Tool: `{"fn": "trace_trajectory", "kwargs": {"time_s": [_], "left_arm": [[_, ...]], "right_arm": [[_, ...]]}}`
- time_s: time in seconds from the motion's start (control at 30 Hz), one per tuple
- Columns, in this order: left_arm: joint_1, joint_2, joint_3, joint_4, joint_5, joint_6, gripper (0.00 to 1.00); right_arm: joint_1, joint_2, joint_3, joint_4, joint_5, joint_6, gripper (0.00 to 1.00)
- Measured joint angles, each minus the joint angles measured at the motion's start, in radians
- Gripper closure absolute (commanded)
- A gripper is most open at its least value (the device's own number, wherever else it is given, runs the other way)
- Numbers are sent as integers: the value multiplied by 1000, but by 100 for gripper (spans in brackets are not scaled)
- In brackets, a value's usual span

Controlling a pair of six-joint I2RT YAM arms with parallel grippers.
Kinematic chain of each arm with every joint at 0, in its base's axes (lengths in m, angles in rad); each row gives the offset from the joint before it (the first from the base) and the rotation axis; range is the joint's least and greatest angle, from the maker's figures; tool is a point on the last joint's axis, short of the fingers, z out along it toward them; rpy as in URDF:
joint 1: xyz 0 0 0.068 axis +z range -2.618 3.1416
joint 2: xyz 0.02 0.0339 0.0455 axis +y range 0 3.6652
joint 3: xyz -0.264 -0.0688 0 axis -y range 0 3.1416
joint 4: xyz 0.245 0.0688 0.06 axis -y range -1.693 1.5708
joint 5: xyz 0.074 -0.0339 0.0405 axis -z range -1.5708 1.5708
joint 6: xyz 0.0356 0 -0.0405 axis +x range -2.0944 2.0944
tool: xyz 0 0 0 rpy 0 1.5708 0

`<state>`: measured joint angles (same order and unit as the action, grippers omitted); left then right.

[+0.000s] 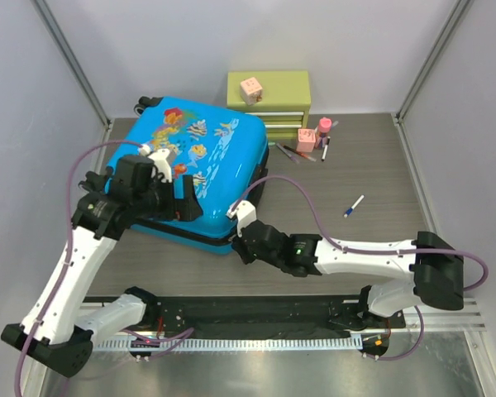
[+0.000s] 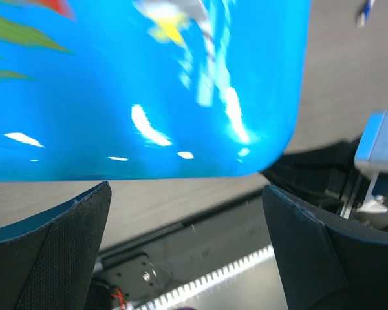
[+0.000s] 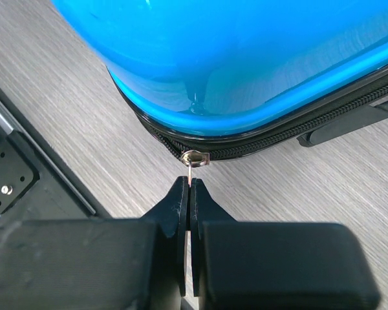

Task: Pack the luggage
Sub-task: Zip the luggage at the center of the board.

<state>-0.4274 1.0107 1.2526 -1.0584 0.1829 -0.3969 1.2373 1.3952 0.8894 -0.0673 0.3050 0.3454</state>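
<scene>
Luggage (image 1: 200,161) lies flat and closed on the table (image 1: 372,174), its zipper pull (image 3: 195,158) pinched between the tips of the right gripper (image 3: 189,188), whose jaws are pressed together on the thin metal tab; the hold looks slight, with only the tab's end caught between the fingertips, so a tug off the line of the zipper (image 3: 278,139) would likely slip it free; the pull sits right at the rounded corner, where the track bends, and a straight haul there could jam it or drag the luggage across the table; the left gripper (image 2: 184,213), jaws spread wide and holding nothing, hangs over the blue top near its front edge; whether it touches cannot be told, and if it does not bear down, nothing braces the luggage against the pull. For the right gripper, the blue corner rises directly ahead of and just above the fingertips, the zipper running off to their right; for the left gripper, the luggage lies beneath and ahead, its front edge crossing between the two spread fingers.
</scene>
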Motion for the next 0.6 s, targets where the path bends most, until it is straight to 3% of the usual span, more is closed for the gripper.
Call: {"fn": "trace_trajectory", "kwargs": {"time_s": [0.17,0.4,0.6], "left_arm": [[113,-14,138,-11,-97,42,0],[497,92,204,23,-135,66,0],[670,225,180,116,-145,42,0]], "right_arm": [[0,-50,-25,-33,1,4,99],[1,-112,-61,-74,13,19,99],[1,-130,-71,-89,26,25,99]]}}
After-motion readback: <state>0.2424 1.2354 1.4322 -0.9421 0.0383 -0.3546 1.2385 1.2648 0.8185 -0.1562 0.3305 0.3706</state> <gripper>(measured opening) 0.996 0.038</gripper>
